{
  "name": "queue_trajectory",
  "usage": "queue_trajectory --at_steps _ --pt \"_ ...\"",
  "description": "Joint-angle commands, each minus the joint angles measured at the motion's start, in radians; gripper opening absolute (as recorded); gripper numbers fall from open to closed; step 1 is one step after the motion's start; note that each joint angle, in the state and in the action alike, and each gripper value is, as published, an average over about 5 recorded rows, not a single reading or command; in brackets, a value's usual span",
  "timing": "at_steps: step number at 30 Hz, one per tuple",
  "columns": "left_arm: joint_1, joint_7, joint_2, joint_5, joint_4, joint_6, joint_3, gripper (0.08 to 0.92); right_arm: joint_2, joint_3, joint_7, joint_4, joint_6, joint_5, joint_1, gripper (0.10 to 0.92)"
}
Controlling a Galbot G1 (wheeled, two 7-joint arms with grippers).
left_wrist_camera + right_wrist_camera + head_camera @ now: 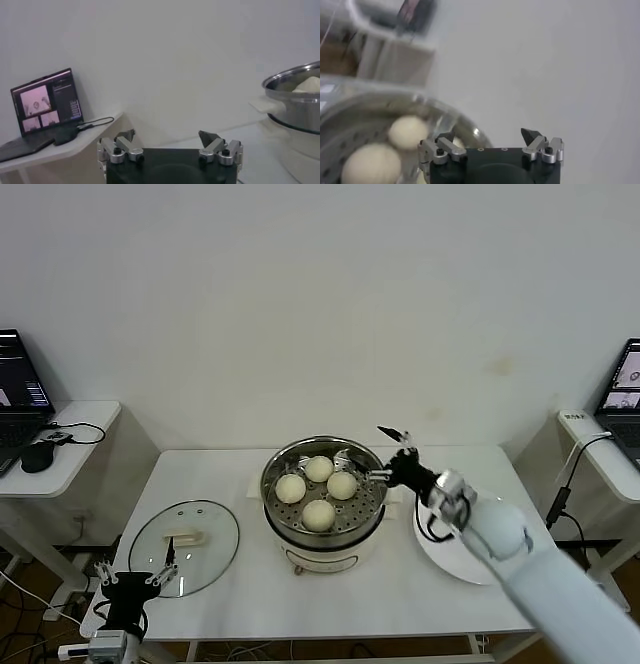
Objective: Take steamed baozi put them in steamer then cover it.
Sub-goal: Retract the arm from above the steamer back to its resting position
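The steamer stands at the middle of the table with several cream-white steamed baozi on its perforated tray. Over its right rim hovers my right gripper, open and empty. Its wrist view shows the open gripper above the baozi and the steel rim. The glass cover lies flat on the table to the left, handle up. My left gripper waits open at the table's front left corner, just in front of the cover. Its wrist view shows the open gripper and the steamer partly in view at the right edge.
A white plate lies right of the steamer, partly under my right arm. Side tables with laptops stand at both sides, with a mouse and cables on the left one. The wall is close behind the table.
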Motion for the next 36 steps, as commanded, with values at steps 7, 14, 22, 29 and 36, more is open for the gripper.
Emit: queue_trajectory --at_steps 7,14,22,29,36 --pt "-0.073 0.015 0.135 0.944 0.295 -0.145 -0.042 0.823 0.479 0.794 0.013 0.091 0.235 -0.121 -0.651 0.823" --pt "-0.108 0.032 0.197 1.213 0.407 -0.161 -0.012 0.823 0.496 0.862 0.028 0.073 0.252 -0.148 -0.693 0.823" --pt "-0.239 0.024 0.191 1.276 0.501 -0.161 0.028 0.823 0.530 0.863 0.032 0.045 0.263 -0.178 -0.696 0.823" --pt "-0.323 0.030 0.196 1.266 0.553 -0.159 0.048 0.823 0.537 0.867 0.030 0.048 0.258 -0.181 -0.710 0.823" --pt "-0.396 0.030 0.190 1.264 0.611 -0.161 0.075 0.823 0.546 0.861 0.025 0.061 0.253 -0.191 -0.721 0.823"
